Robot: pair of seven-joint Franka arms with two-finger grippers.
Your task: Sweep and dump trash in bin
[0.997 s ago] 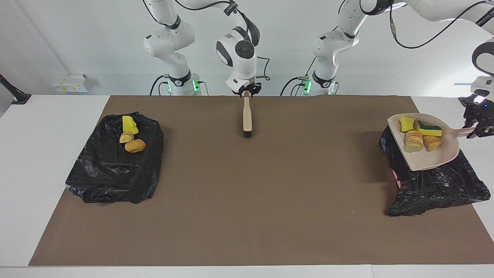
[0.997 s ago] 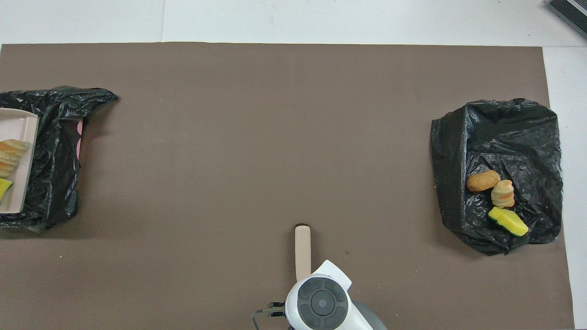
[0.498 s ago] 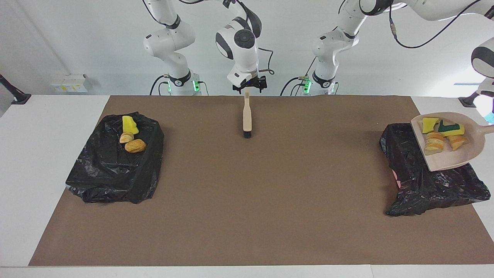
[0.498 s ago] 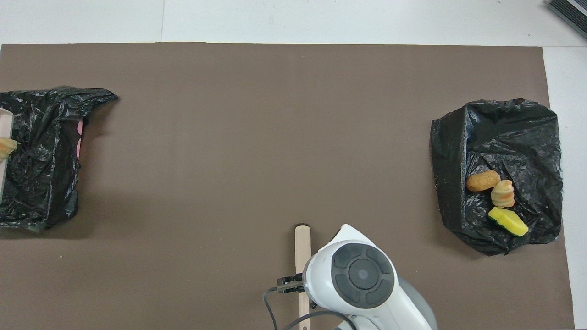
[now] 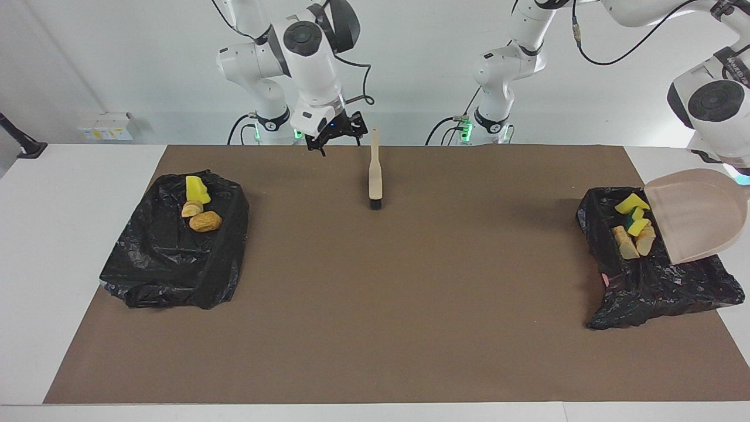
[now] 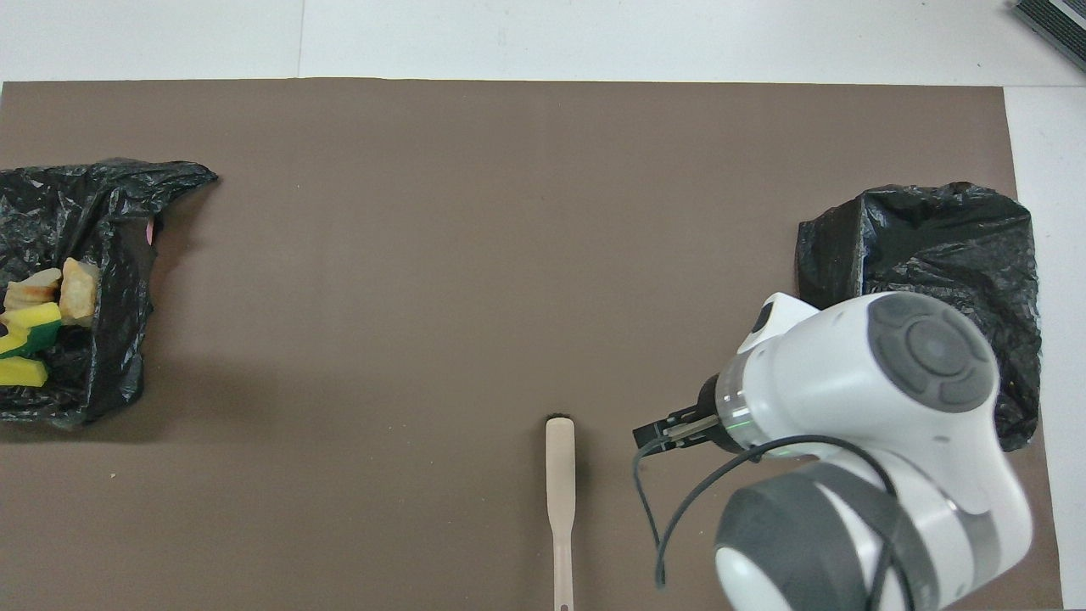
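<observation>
The pink dustpan [image 5: 694, 220] hangs tipped over the black-lined bin [image 5: 656, 281] at the left arm's end of the table. The left arm [image 5: 718, 105] holds it by the handle; its gripper is cut off by the edge of the facing view. The trash [image 5: 633, 228], yellow sponge pieces and bread chunks, lies in that bin [image 6: 93, 238], and the trash [image 6: 38, 314] also shows in the overhead view. My right gripper [image 5: 334, 136] hovers open and empty beside the brush [image 5: 375, 176], toward the right arm's end. From overhead, the right gripper [image 6: 670, 431] sits beside the brush [image 6: 560, 492].
A second black-lined bin [image 5: 176, 258] at the right arm's end holds a yellow sponge piece and two bread chunks [image 5: 199, 208]. In the overhead view the right arm covers part of this bin [image 6: 933, 229]. A brown mat [image 5: 410, 305] covers the table.
The left arm tipped the dustpan and the trash slid off it into the bin. The right gripper left the brush's handle, rising and swinging toward the right arm's end.
</observation>
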